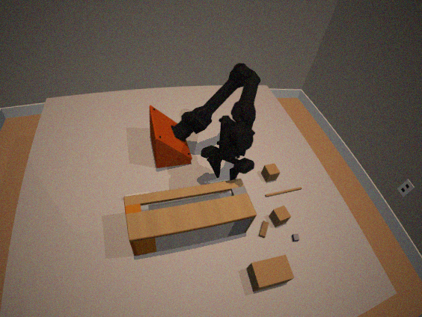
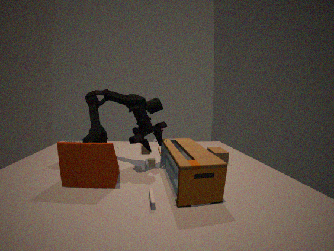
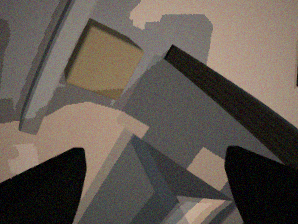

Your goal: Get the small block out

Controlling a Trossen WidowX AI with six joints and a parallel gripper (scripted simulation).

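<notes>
A small tan block (image 2: pixel 151 162) (image 3: pixel 105 60) lies on the table just outside the box's clear front, beside a pale strip (image 3: pixel 50 65). In the top view the arm hides it. The long wooden box (image 1: pixel 194 213) (image 2: pixel 201 189) stands upright, with a slot in its top. My gripper (image 1: pixel 225 177) (image 2: pixel 155 148) (image 3: pixel 156 158) is open with nothing between its fingers. It hangs above the table by the box's front edge, higher than the block. In the wrist view the block is ahead of the fingertips, toward the upper left.
An orange wedge (image 1: pixel 168 151) (image 2: pixel 87 166) stands beside the arm. Past the box's right end are wooden blocks (image 1: pixel 270 172), a thin rod (image 1: pixel 283 191), a small grey cube (image 1: pixel 295 237) and a larger block (image 1: pixel 271 271). A pale bar (image 2: pixel 152 198) lies before the box.
</notes>
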